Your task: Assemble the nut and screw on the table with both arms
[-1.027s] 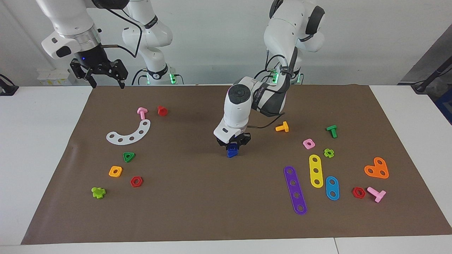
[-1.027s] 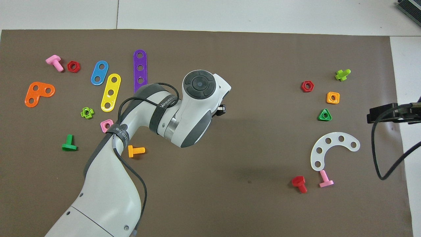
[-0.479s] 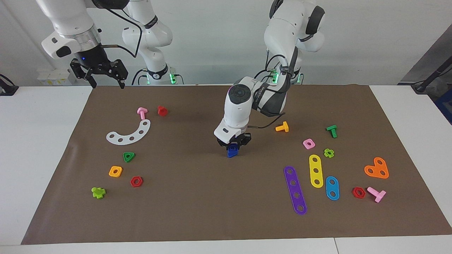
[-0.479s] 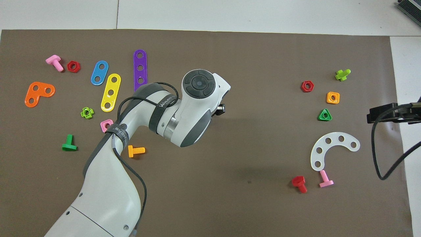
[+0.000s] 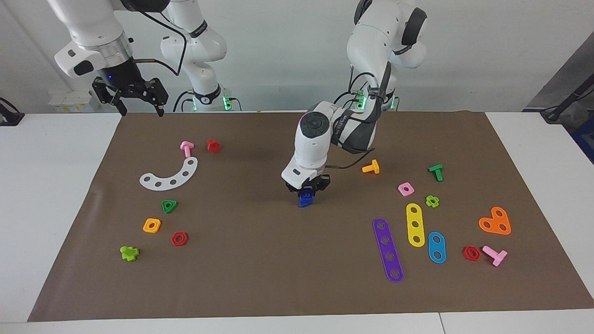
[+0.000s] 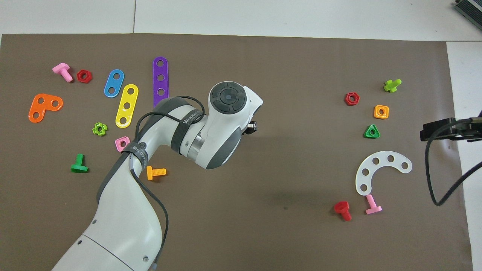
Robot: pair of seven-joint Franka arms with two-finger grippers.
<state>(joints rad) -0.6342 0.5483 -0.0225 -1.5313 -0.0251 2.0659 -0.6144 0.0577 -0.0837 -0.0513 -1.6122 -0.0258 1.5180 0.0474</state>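
My left gripper point(image 5: 306, 191) points down over the middle of the brown mat point(image 5: 260, 260) and is shut on a small blue piece point(image 5: 305, 199) whose lower end is at the mat. The piece shows a face with a round hole, like the blue nut. I cannot tell the blue screw apart from it. In the overhead view the left arm's wrist point(image 6: 226, 113) hides the blue piece, and only a black tip of the gripper shows. My right gripper point(image 5: 138, 107) is open and empty, raised over the middle of the mat's edge at the right arm's end; it also shows in the overhead view point(image 6: 448, 130).
At the right arm's end lie a white curved strip point(image 5: 171, 175), a green triangular nut point(image 5: 169, 206), an orange square nut point(image 5: 151, 225) and a red hexagonal nut point(image 5: 179, 239). At the left arm's end lie an orange screw point(image 5: 371, 167), a pink square nut point(image 5: 405, 189) and a purple strip point(image 5: 388, 249).
The left arm's wrist has shifted very slightly with the blue piece still in its gripper. The right arm has not moved.
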